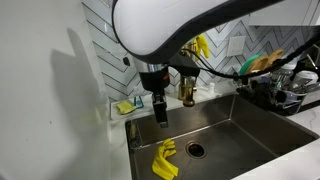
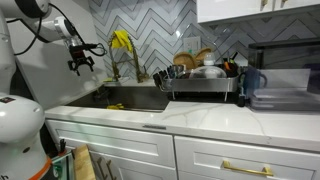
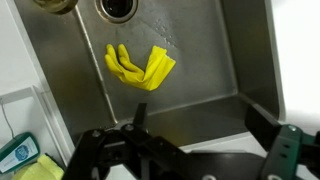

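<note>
A yellow rubber glove (image 3: 140,68) lies crumpled on the floor of the steel sink (image 3: 225,50), close to the drain (image 3: 118,8). My gripper (image 3: 200,120) hangs open above the sink with nothing between its fingers (image 3: 140,112); the glove sits well ahead of them in the wrist view. In an exterior view the gripper (image 1: 160,112) hovers over the sink's back left part, above and behind the glove (image 1: 165,160). In an exterior view the gripper (image 2: 82,62) hangs over the sink (image 2: 135,97), and the glove is visible inside the basin.
A second yellow glove (image 1: 202,45) is draped over the brass faucet (image 1: 187,90). A sponge holder (image 1: 125,106) stands at the sink's back left corner. A loaded dish rack (image 2: 200,80) and a dark jug (image 2: 250,85) stand on the counter beside the sink.
</note>
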### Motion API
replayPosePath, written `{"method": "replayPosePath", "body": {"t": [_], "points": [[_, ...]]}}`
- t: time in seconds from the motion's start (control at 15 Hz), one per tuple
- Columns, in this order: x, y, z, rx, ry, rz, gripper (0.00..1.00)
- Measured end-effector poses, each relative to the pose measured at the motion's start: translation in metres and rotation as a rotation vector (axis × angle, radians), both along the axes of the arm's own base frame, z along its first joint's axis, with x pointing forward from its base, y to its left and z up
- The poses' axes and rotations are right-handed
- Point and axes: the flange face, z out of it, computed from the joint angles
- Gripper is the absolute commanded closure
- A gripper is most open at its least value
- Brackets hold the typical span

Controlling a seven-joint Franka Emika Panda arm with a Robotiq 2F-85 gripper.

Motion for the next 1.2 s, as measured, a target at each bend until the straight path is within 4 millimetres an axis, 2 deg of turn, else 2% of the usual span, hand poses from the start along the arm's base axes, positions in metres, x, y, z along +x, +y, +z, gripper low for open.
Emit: {"method": "replayPosePath", "body": {"t": [0.2,0.47,0.8,1.07,1.2], "points": [[0.004,-0.001,-0.005,-0.004,0.015,-0.011,0.00],[0.011,-0.001,-0.052,0.011,0.065,0.001,0.00],[0.008,-0.006,-0.110,0.075,0.053,0.059,0.00],[0.006,-0.019,-0.140,0.051,0.054,0.072,0.00],[0.005,-0.022,-0.145,0.046,0.056,0.072,0.00]]}}
